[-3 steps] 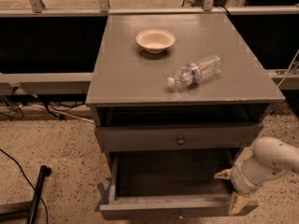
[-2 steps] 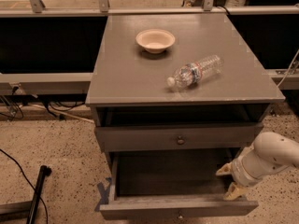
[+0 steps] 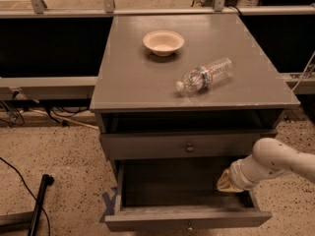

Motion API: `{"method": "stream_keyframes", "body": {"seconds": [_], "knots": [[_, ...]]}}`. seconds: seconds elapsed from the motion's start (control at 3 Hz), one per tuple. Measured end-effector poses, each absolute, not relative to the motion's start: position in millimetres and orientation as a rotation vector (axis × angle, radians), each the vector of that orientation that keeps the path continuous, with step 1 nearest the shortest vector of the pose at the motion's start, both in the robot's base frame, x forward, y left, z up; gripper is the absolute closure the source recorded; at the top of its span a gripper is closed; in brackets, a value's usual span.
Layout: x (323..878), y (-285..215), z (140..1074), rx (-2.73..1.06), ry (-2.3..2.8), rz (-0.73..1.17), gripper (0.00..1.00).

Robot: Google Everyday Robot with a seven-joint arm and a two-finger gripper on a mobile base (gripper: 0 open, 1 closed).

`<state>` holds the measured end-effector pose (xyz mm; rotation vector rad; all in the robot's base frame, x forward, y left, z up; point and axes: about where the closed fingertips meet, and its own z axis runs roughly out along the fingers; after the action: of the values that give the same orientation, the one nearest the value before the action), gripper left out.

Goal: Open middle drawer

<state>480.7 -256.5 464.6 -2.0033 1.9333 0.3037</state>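
Note:
The middle drawer of the grey cabinet is pulled well out, showing a dark, empty inside. Its small round knob sits at the bottom edge of the view. My gripper hangs on the end of the white arm, which comes in from the right. It is over the right side of the open drawer's inside, just under the drawer above. Nothing shows in it.
The drawer above has its own knob and stands nearly shut under a dark gap. On the cabinet top are a tan bowl and a plastic bottle lying on its side. A black pole and cables lie on the floor at left.
My gripper has moved left and back from the drawer's front right corner to over its inside. The drawer has stayed pulled out the same amount.

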Motion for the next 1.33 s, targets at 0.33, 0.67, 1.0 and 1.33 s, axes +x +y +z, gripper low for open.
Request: {"method": "stream_keyframes", "body": {"seconds": [0.33,0.67,1.0,1.33], "knots": [[489,-234,424,-1.96,1.962,0.363,1.0],[484,-219,391,-1.924,2.003,0.449,1.0],[465,-205,378,-1.921,2.012,0.536,1.0],[430,-203,391,-1.921,1.988,0.646,1.0]]}}
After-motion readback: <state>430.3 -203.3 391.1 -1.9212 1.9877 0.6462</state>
